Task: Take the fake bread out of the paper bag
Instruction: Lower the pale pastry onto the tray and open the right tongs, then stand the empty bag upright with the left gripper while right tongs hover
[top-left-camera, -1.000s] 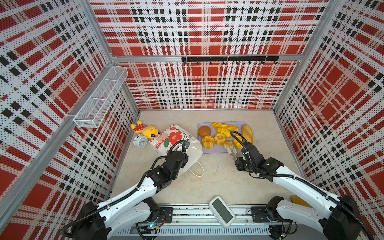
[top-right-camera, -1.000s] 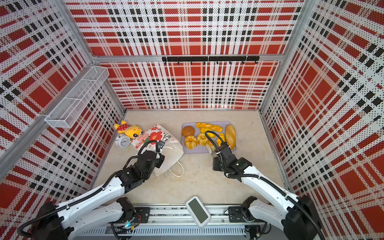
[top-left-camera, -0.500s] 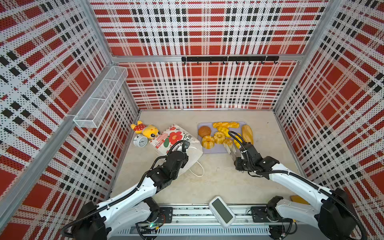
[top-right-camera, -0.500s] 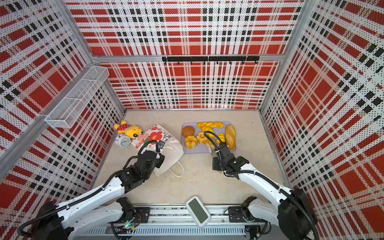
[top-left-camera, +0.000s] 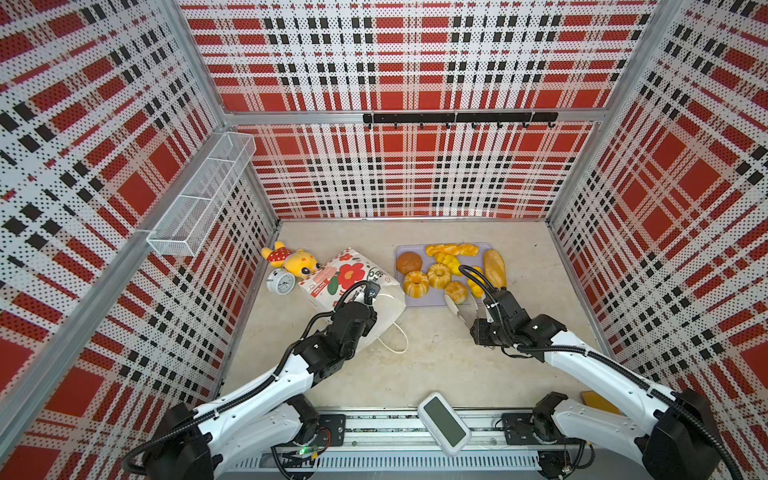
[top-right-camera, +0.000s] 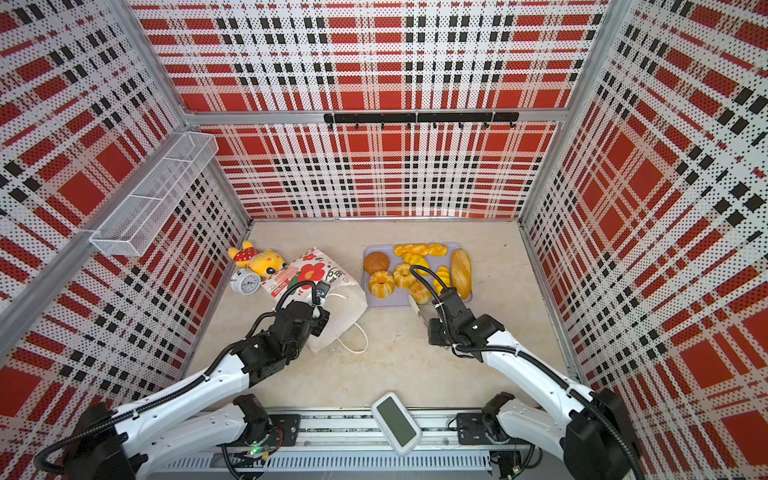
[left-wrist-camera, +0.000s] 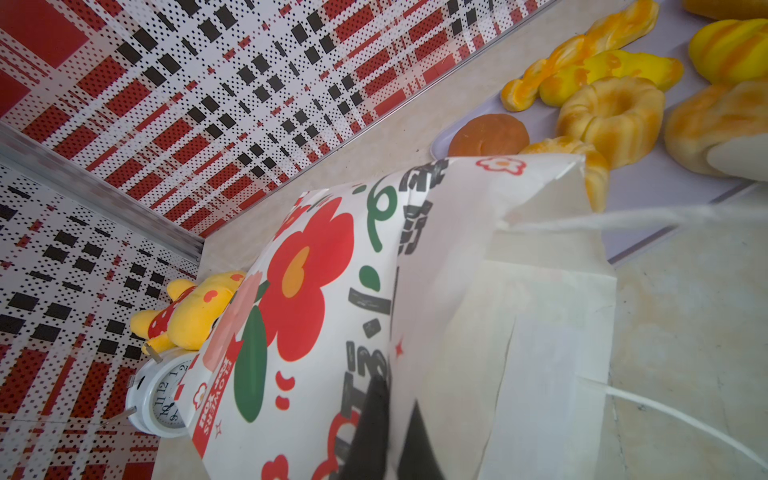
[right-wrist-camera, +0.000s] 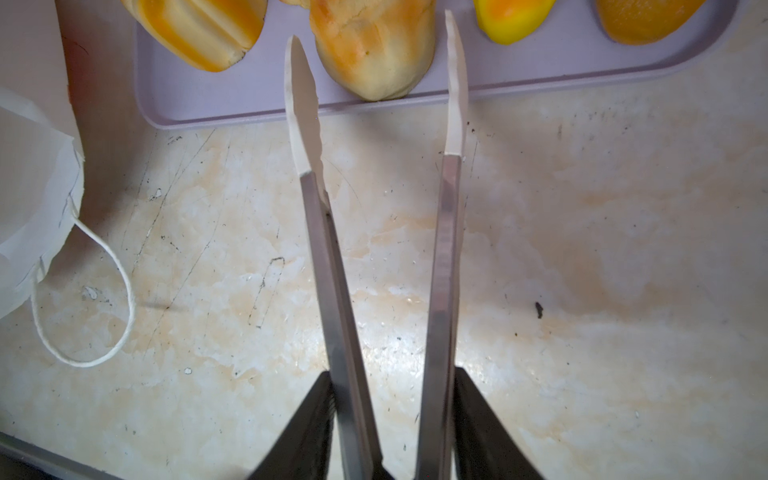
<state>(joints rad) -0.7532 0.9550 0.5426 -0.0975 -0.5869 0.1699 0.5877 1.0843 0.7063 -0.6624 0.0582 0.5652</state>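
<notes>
The bread (top-left-camera: 440, 274) lies on the purple tray (top-left-camera: 428, 302). The bag (top-left-camera: 353, 272) lies on its side on the bench (top-left-camera: 436, 365). The left gripper (left-wrist-camera: 390, 415) pinches the bag's edge. The right gripper (right-wrist-camera: 395, 415) squeezes tongs (right-wrist-camera: 324, 249), spread open near a roll (right-wrist-camera: 374, 50).

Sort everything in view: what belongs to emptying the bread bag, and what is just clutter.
Job: paper bag, fake bread, lilac tray, tongs.
Lying about: plush toy, alarm clock, wire basket, hook rail.
</notes>
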